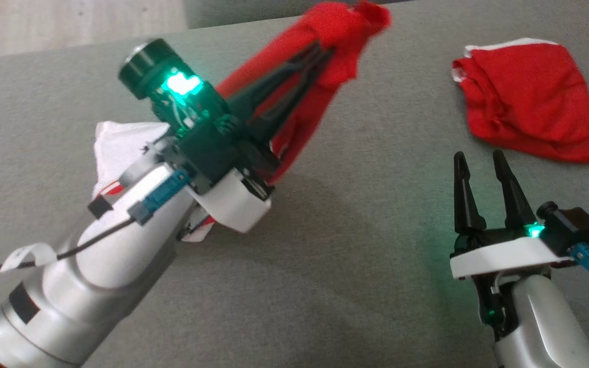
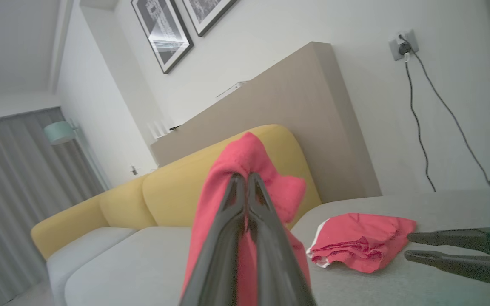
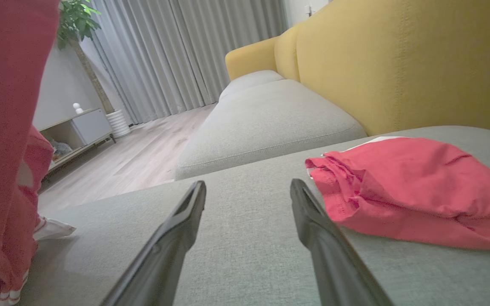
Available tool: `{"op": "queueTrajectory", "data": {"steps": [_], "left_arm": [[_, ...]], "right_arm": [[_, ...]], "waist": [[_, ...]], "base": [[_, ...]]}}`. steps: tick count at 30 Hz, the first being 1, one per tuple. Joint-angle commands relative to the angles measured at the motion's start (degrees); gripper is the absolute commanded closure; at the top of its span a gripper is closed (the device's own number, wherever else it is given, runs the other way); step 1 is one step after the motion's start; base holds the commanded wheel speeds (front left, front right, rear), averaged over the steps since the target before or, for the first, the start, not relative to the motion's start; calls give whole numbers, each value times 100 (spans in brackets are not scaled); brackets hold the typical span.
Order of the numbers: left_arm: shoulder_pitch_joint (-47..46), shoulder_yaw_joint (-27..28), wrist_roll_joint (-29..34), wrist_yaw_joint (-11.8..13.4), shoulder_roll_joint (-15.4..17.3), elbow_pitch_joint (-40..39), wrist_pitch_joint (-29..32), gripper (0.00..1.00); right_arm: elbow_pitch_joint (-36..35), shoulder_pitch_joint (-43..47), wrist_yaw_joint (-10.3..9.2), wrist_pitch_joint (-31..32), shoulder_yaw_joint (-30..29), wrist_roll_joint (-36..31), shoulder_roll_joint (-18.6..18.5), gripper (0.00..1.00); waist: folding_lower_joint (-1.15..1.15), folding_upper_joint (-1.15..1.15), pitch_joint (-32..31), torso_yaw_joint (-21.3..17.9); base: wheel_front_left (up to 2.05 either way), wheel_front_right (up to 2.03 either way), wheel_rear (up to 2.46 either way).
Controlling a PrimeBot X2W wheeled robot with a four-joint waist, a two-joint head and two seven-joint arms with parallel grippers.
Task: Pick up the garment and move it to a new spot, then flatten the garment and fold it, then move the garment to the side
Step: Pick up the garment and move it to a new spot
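Note:
A red garment point(image 1: 320, 66) with white parts hangs lifted above the grey cushion, pinched at its top by my left gripper point(image 1: 327, 48). In the left wrist view the left gripper point(image 2: 245, 178) has its fingers pressed together on the red cloth point(image 2: 245, 153). The hanging garment point(image 3: 7, 127) fills the left edge of the right wrist view, its white hem touching the cushion. My right gripper point(image 1: 478, 161) stands open low at the right, nothing between its fingers point(image 3: 189, 212).
A second red garment point(image 1: 529, 99) lies crumpled on the grey cushion point(image 1: 350, 255) just beyond the right gripper, also seen as a red heap point(image 3: 419, 191). A yellow sofa back point(image 3: 398, 63) rises behind. Wooden floor point(image 3: 143, 157) lies past the cushion edge.

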Motion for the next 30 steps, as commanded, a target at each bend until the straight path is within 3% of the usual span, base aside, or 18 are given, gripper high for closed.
{"op": "queueTrajectory", "data": {"steps": [1,6,12,13,14,15,22,30], "left_arm": [[-333,183,4,-31,131,-236,45,100],[-469,-167,-116,-164,295,-312,331,100],[-1170,-918,-177,-228,495,501,326,100],[-1335,-1120,-227,-230,523,741,340,89],[-1509,-1277,-272,-231,545,1001,330,19],[-1681,-1360,-295,-231,557,1298,313,0],[-2321,-1157,-388,-90,291,2873,-207,0],[-1892,-662,-714,249,215,3005,-451,0]], "right_arm": [[-215,-203,-4,-62,136,48,-17,0],[-262,-313,-4,-62,263,175,-17,0],[-301,-475,-4,-62,437,309,-17,0],[-303,-499,-4,-62,471,331,-17,0],[-307,-521,-4,-62,504,350,-17,0],[-313,-539,-4,-62,533,367,-17,0],[-342,-544,-4,-62,529,407,-17,0],[-317,-447,-4,-62,269,105,-17,0]], "waist": [[0,0,68,-148],[0,0,268,-510],[0,0,561,-863],[0,0,604,-912],[0,0,645,-957],[0,0,682,-993],[0,0,792,-1026],[0,0,575,-496]], "base": [[0,0,0],[0,0,0],[0,0,0],[0,0,0],[0,0,0],[0,0,0],[0,0,0],[0,0,0]]}}
